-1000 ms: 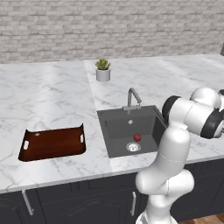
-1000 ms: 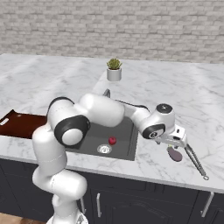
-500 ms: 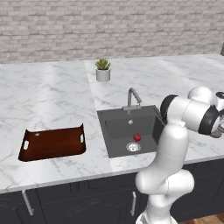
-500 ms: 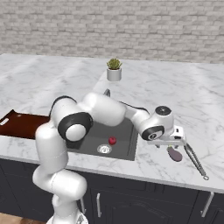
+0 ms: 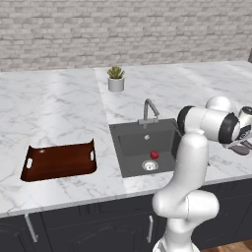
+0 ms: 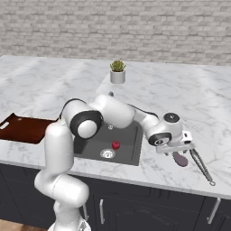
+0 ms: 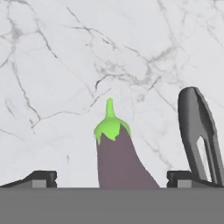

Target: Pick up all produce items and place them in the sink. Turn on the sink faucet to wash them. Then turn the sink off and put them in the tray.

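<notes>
Purple eggplant (image 7: pixel 118 159) lies on marble counter (image 7: pixel 57 65) between the spread-open gripper (image 7: pixel 111 178) fingertips (image 7: pixel 43 177); dark utensil (image 7: pixel 199 135) just beside; bare counter beyond.

The arm reaches low rightward, gripper (image 7: pixel 111 178) spread wide, pointing down.

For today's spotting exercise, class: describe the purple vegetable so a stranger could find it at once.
Start at the sink in the marble counter and look to its right, near the front edge. There lies the aubergine, between the robot's open jaws. A grey utensil lies beside it, but only the aubergine is purple with a green cap.
</notes>
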